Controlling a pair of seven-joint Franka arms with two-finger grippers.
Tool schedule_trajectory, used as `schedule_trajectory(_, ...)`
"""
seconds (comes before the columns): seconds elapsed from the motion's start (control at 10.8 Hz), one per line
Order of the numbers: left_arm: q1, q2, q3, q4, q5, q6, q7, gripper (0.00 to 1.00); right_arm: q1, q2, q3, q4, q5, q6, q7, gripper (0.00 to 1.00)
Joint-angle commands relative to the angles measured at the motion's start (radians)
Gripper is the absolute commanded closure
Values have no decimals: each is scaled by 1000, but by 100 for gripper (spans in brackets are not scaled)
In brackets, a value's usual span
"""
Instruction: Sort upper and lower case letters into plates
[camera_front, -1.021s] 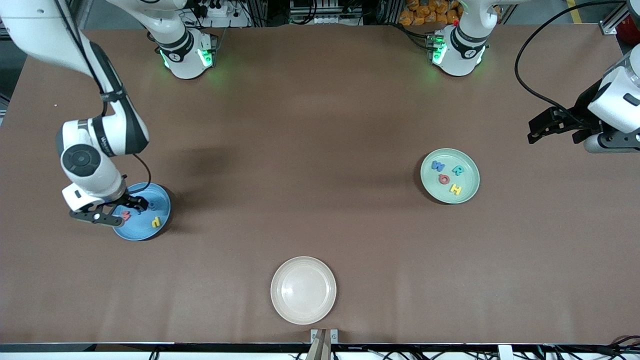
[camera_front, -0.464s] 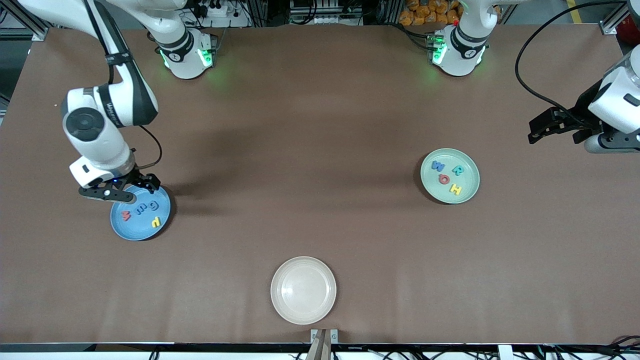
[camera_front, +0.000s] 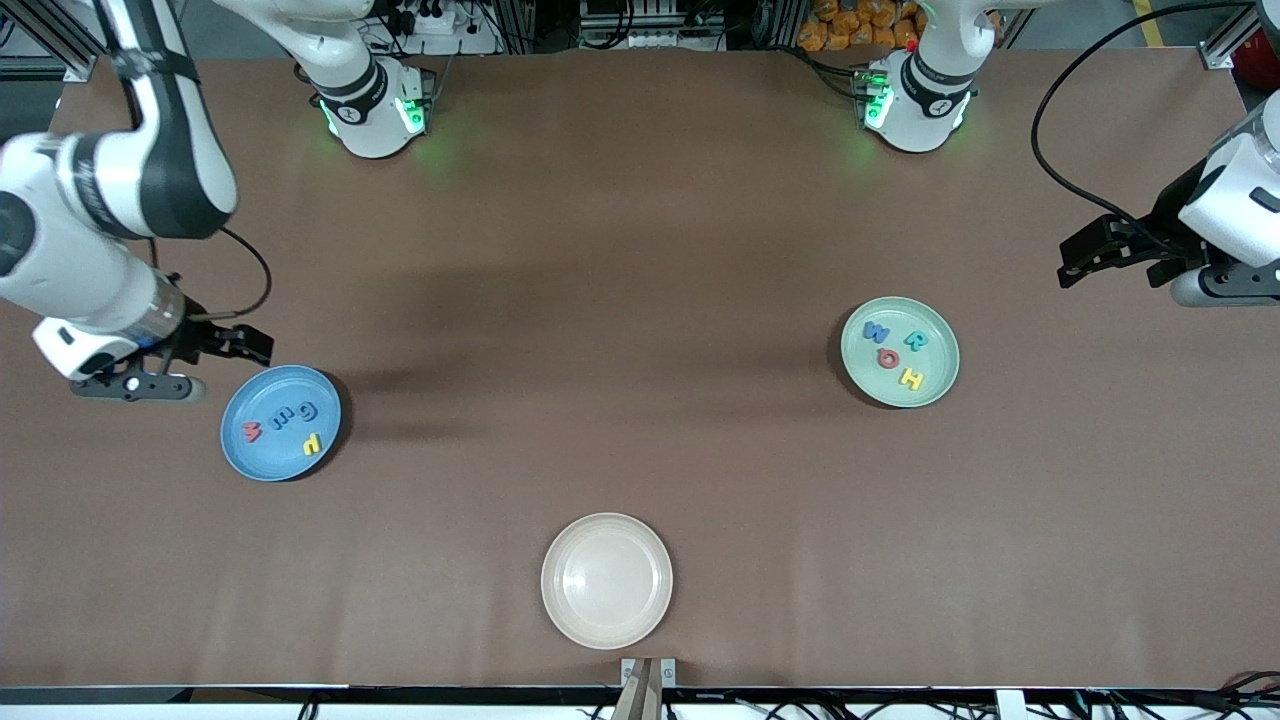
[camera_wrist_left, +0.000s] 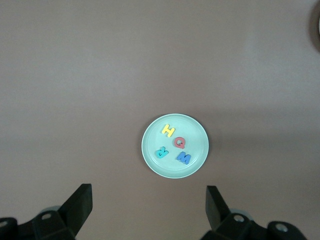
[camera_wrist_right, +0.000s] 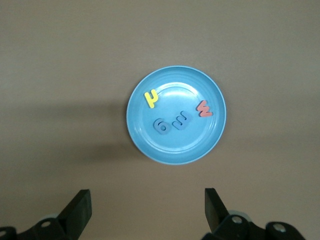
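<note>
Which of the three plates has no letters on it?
The cream-white plate, nearest the front camera. The blue plate and the mint green plate each hold four letters.

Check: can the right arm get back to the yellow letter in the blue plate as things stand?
Probably yes. The right gripper hangs open just off the blue plate at the right arm's end of the table. The yellow letter lies exposed, apart from the other letters, nothing above it.
</note>
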Motion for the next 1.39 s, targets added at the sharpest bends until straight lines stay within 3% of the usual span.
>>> schedule_trajectory(0.0,1,-3,0,18,14,-24,-16,0,1,-38,5,115,78,-170,-84,0)
schedule_trajectory(0.28,1,-5,0,19,16,-24,-17,0,32,-30,-7,339,86,-331,-185,0)
schedule_trajectory(0.46,1,-14,1,19,6,-26,-17,0,76,-30,-73,386,80,-341,-239,0)
schedule_trajectory(0.65,2,-22,4,21,5,-26,-17,0,81,-27,-85,451,75,-356,-309,0)
schedule_trajectory(0.93,4,-31,6,19,3,-27,-17,0,90,-36,-81,457,78,-391,-144,0)
schedule_trajectory(1.3,4,-36,6,19,3,-29,-16,0,91,-36,-84,457,78,-378,-145,0)
